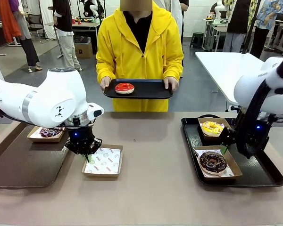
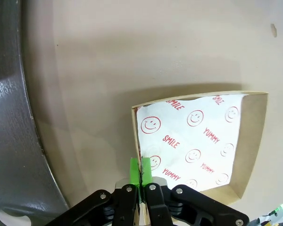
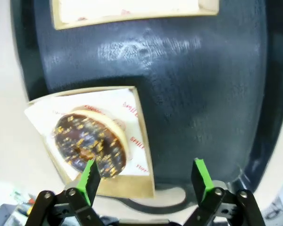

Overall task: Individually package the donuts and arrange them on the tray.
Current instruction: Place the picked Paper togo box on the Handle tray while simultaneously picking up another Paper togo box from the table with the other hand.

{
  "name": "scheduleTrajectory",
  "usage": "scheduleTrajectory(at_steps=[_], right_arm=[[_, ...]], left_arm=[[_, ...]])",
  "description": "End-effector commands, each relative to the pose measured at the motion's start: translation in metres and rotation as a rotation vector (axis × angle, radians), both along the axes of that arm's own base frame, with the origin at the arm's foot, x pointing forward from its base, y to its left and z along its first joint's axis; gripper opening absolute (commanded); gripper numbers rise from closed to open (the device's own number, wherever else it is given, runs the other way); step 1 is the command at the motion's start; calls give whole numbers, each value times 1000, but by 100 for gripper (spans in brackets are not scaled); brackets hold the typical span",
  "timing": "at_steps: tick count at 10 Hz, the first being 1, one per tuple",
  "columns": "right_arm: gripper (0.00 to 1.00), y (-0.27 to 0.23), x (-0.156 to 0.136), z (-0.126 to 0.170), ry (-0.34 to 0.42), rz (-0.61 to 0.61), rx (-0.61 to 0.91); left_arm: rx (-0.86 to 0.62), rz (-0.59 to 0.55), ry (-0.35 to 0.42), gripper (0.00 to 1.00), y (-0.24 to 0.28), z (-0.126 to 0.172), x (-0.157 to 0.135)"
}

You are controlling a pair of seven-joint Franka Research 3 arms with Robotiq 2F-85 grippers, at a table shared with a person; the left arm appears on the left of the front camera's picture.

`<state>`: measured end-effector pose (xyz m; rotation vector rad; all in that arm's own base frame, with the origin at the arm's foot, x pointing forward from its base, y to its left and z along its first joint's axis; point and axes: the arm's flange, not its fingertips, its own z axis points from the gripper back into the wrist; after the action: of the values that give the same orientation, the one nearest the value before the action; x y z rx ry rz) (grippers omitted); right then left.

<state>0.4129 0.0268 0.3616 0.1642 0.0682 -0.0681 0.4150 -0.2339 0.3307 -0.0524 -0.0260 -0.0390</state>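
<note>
On the black tray [image 1: 266,176] at our right, two donuts already sit packaged: the yellow donut [image 1: 212,127] in its box and the chocolate donut [image 1: 212,161] in the nearer one. At far left a sprinkled donut [image 1: 51,132] lies boxed on the brown tray [image 1: 23,169], apparently not yet moved across. We judge the red donut [image 1: 124,87] still to be packed; it rests on the small tray [image 1: 151,92] the person holds.

Our left gripper [image 2: 140,175] has its fingers pressed together on the wall of the empty box [image 2: 252,141]. Our right gripper [image 3: 146,181] hangs with fingers spread above the chocolate donut's box edge, touching nothing.
</note>
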Motion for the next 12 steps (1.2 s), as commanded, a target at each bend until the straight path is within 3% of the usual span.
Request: scheduleTrajectory(at_steps=[1,3,6,9,12], right_arm=[[100,-30,-30,49,-56,-4,209],[100,-87,-53,102,-105,-47,438],[100,-174,-88,128,-169,-82,734],[100,-249,-105,106,-260,-193,920],[100,-285,-109,59,-364,-254,988]], left_arm=[[-36,-15,0,0,6,33,1],[-46,-27,-16,0,6,71,17],[-35,-3,-51,0,1,129,49],[-46,3,-66,0,-8,156,82],[-47,-9,-50,0,-17,155,113]])
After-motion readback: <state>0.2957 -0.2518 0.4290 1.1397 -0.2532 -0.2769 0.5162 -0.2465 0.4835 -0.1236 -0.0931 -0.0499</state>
